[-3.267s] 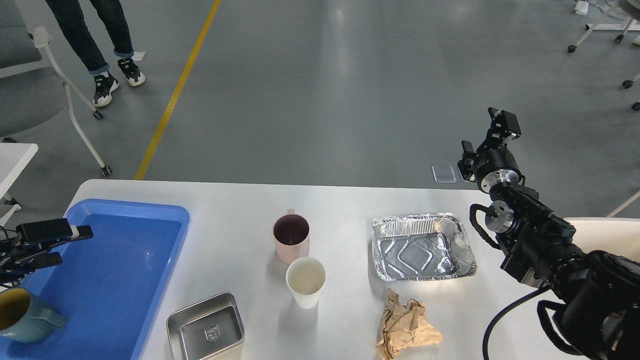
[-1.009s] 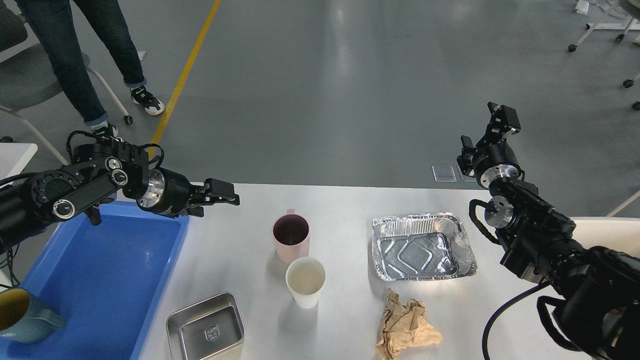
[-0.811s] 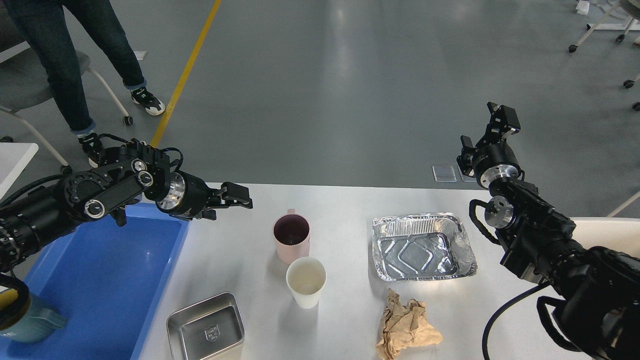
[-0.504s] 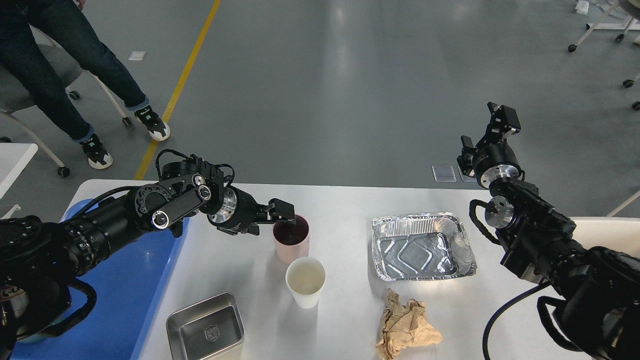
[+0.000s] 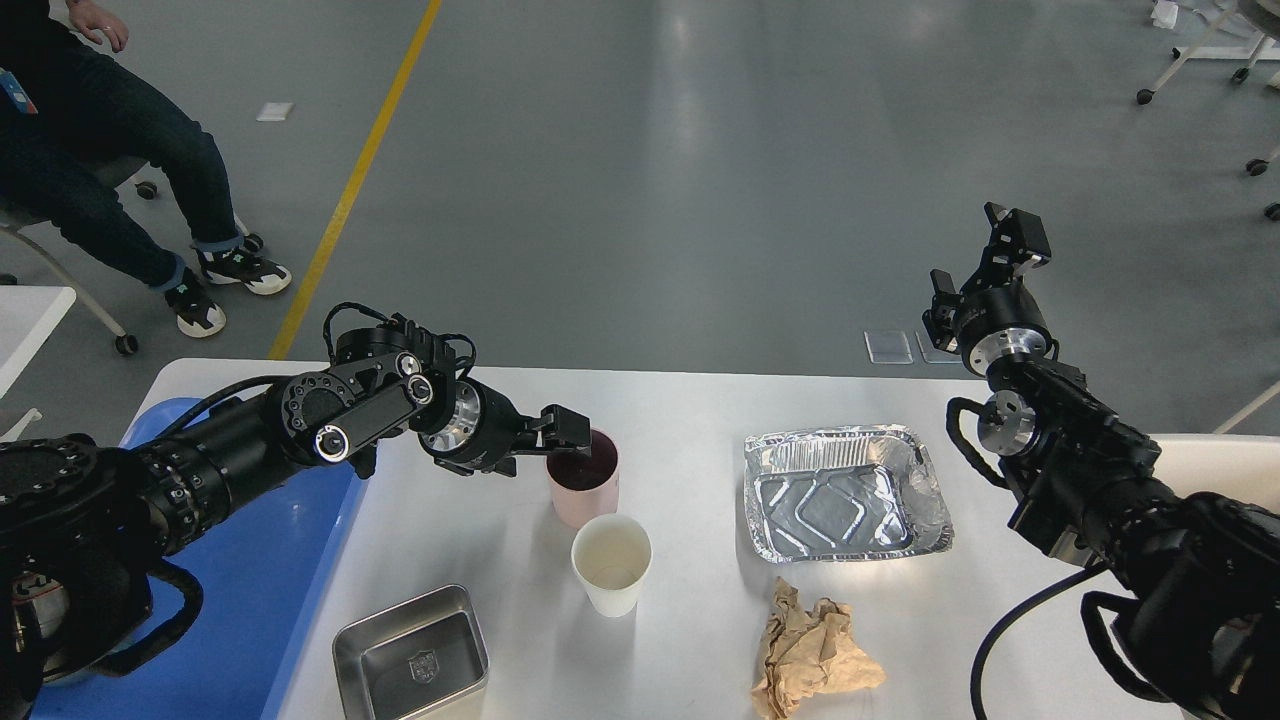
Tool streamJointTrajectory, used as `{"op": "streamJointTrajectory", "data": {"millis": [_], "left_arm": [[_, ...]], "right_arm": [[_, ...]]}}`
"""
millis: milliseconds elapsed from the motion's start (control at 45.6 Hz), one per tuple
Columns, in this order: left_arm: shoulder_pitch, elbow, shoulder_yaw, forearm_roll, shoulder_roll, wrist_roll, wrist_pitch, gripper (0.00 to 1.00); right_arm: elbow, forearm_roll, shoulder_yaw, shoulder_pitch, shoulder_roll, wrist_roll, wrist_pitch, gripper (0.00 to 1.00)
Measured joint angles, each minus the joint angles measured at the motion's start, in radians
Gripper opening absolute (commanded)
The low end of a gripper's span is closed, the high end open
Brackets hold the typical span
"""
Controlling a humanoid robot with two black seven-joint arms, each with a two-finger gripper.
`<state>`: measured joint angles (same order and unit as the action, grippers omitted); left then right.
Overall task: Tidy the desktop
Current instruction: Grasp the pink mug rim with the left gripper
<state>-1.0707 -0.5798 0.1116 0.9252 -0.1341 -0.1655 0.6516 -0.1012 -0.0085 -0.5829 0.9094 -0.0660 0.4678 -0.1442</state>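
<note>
The white desktop [image 5: 700, 400] carries a pink mug [image 5: 582, 492], a white paper cup [image 5: 612, 568], an empty foil tray [image 5: 846, 492], a crumpled ball of brown paper [image 5: 815, 655] and a small steel box [image 5: 412, 655]. My left gripper [image 5: 556, 432] reaches in from the left and is open, its fingertips at the pink mug's left rim, one over the opening. I cannot tell whether they touch the rim. My right gripper [image 5: 985, 262] is open and empty, held high beyond the table's far right edge.
A blue plastic tray [image 5: 250, 600] lies at the left, partly under my left arm. A cream-white bin [image 5: 1215, 465] shows behind my right arm. A person [image 5: 110, 160] sits at the upper left, off the table.
My left arm swung from over the blue tray rightward to the pink mug, then edged slightly closer. My right gripper shifted a little. The person walked over and sat down.
</note>
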Motion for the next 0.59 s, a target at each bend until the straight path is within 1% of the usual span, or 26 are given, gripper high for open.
{"op": "streamJointTrajectory", "data": {"millis": [110, 175, 592], "left_arm": [[0.005, 0.000, 0.001, -0.004, 0.003, 0.000, -0.045, 1.00], [0.010, 0.000, 0.001, -0.004, 0.009, -0.001, -0.053, 0.99], [0.035, 0.041, 0.002, -0.004, 0.049, 0.000, -0.048, 0.99]], "right_arm": [[0.000, 0.000, 0.000, -0.001, 0.000, 0.000, 0.000, 1.00], [0.000, 0.000, 0.000, -0.001, 0.000, 0.000, 0.000, 1.00], [0.000, -0.001, 0.000, -0.001, 0.001, 0.000, 0.000, 1.00]]}}
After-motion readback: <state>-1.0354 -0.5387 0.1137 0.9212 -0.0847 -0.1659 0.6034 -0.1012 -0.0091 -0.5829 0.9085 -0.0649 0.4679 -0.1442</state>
